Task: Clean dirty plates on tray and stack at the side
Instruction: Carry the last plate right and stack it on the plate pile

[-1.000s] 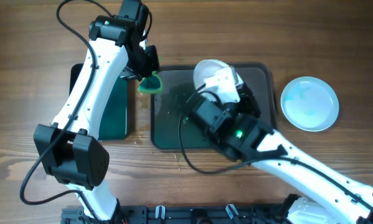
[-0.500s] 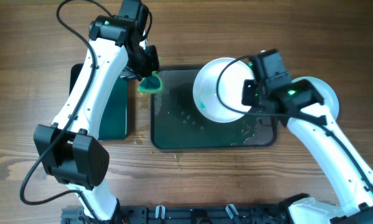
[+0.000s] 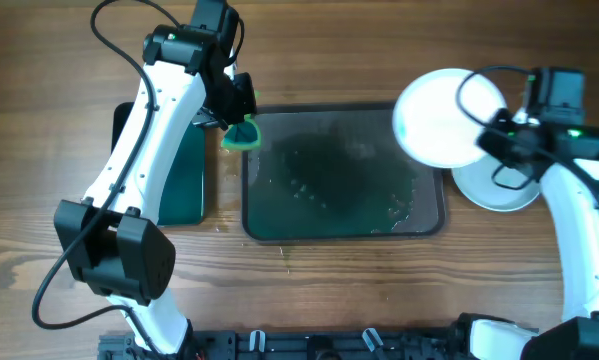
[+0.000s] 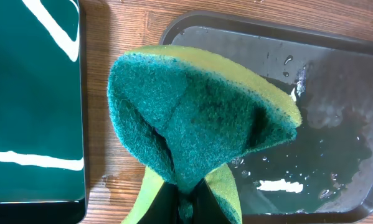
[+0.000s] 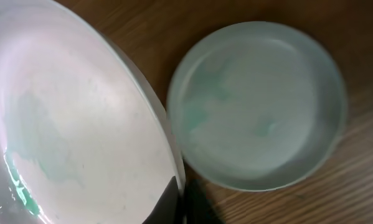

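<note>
The wooden counter [image 3: 39, 60] carries the dark grey tray [image 3: 329, 190] in the middle. The tray is wet and bare of plates. A narrower green tray [image 3: 184, 180] lies just to its left.

Only two plates show. The held plate [image 3: 444, 118] hangs above the tray's right end, and in the overhead view it overlaps the resting plate [image 3: 504, 195], which sits on the counter just right of the tray. From the right wrist, the held plate shows faint teal streaks.

The sponge [image 4: 192, 118], folded green side out, hangs over the tray's upper left corner.

The left claw [image 4: 185, 196] is pinched on the sponge's base. The right claw [image 5: 179, 198] is clamped on the held plate's rim.

The step in hand looks like stacking: a wiped plate on its way to the side pile. The next move calls for centring it over the resting plate, levelling it, lowering until the two touch, and only then spreading the claw.
</note>
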`<action>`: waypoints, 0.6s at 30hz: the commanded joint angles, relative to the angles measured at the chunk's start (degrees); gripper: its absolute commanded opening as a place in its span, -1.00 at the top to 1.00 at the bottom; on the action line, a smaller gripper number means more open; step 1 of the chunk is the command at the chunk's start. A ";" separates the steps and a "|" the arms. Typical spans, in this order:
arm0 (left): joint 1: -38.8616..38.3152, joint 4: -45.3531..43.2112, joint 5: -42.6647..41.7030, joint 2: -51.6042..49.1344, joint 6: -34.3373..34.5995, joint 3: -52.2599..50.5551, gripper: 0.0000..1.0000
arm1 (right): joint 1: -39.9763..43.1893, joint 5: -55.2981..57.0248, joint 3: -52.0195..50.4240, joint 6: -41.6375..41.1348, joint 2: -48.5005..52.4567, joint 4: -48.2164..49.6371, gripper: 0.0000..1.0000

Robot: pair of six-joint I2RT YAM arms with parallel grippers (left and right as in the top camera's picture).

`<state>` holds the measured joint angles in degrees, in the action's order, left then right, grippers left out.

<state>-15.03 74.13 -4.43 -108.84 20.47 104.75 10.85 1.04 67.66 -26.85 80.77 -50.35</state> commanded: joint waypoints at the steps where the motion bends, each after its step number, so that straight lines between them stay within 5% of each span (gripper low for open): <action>1: 0.20 -0.37 -0.46 0.61 -0.74 0.85 0.92 | 6.56 4.66 -2.78 -5.75 1.31 -0.44 0.92; 15: 0.20 -0.61 -0.46 0.61 -0.76 0.85 0.92 | 17.14 7.08 -17.86 -9.25 2.23 12.90 0.91; 18: 0.20 -0.61 -0.44 0.61 -0.76 0.85 0.92 | 17.14 4.92 -17.86 -8.68 3.26 15.47 0.53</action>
<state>-15.03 73.78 -4.43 -108.84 20.45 104.75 27.88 7.16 49.89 -35.35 82.74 -37.06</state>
